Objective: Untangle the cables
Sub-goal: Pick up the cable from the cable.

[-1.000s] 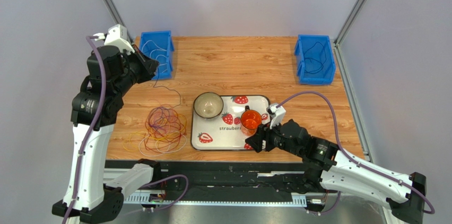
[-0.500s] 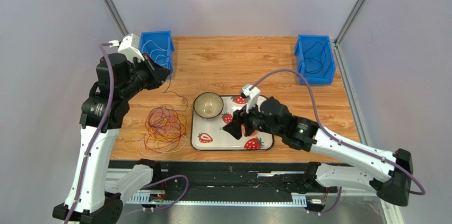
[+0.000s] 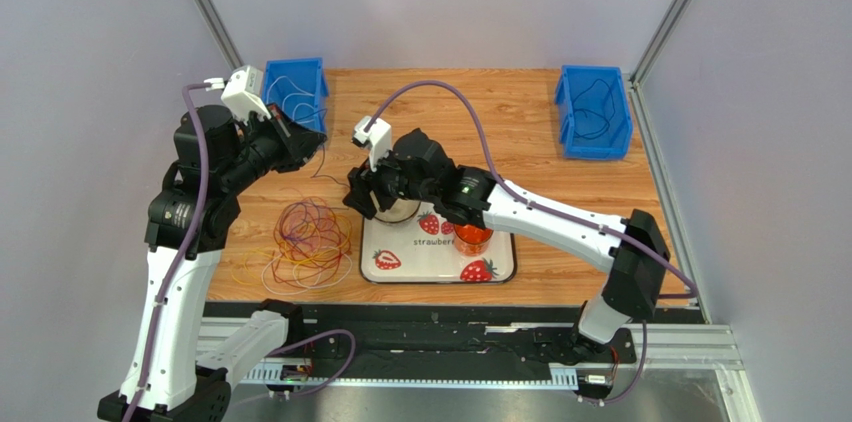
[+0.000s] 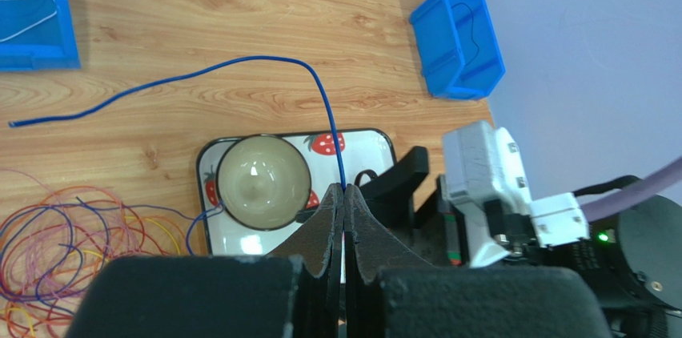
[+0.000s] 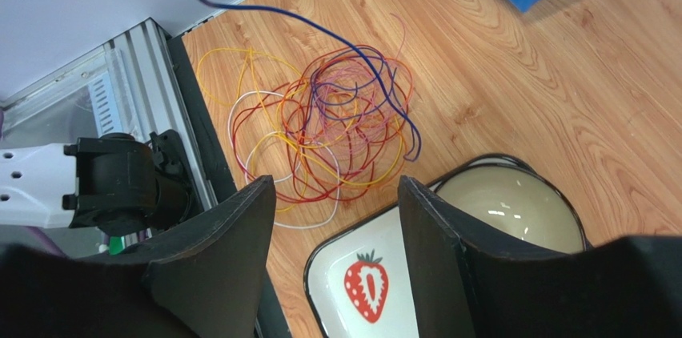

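Note:
The cables (image 3: pixel 310 237) lie as a tangle of yellow, orange, red, purple and white loops on the wooden table, left of the tray; the right wrist view shows this tangle (image 5: pixel 336 130) just past my fingers. My left gripper (image 3: pixel 312 140) hangs above the table near the left bin. It is shut (image 4: pixel 344 191) on a thin blue cable (image 4: pixel 240 62), which arcs away and trails across the wood into the tangle (image 5: pixel 320 34). My right gripper (image 3: pixel 358 200) hovers open over the tray's left edge, nothing between its fingers (image 5: pixel 336 194).
A strawberry-print tray (image 3: pixel 500 277) holds a beige bowl (image 5: pixel 512 210), partly under the right arm, and an orange cup (image 3: pixel 472 237). A blue bin (image 3: pixel 295 102) with a white cable stands back left. Another blue bin (image 3: pixel 595 112) with a dark cable stands back right.
The right arm has swung from the tray's front right, across the tray, to its left edge beside the tangle. The left gripper stays shut on the blue cable and has shifted slightly right.

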Tool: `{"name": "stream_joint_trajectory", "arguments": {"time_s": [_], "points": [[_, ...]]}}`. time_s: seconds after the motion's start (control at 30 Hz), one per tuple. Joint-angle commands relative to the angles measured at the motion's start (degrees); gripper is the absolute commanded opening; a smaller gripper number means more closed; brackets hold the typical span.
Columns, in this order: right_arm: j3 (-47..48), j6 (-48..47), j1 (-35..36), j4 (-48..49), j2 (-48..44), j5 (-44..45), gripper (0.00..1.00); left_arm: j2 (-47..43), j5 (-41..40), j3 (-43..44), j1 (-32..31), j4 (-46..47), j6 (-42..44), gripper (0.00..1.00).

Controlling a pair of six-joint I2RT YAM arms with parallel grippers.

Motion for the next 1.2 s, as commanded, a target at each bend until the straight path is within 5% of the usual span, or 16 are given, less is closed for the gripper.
{"name": "stream_joint_trajectory", "arguments": {"time_s": [0.0,0.37,1.17], "points": [[4.9,-1.6,-1.3,5.7,2.8,-2.4,0.61,-1.1,0.8,0.8,-0.1,1.2,0.9,0.0],[4.5,9.1,-6.7,20.6,9.5,-17.3,0.59,-2.0,2.1,0.8,0.5,0.3,1.2,0.0],[9.3,10.4,-7.4,22.3,16.9,-24.8,0.54,-1.0,7.3,2.0,4.1,1.0,-0.6,0.0]]}}
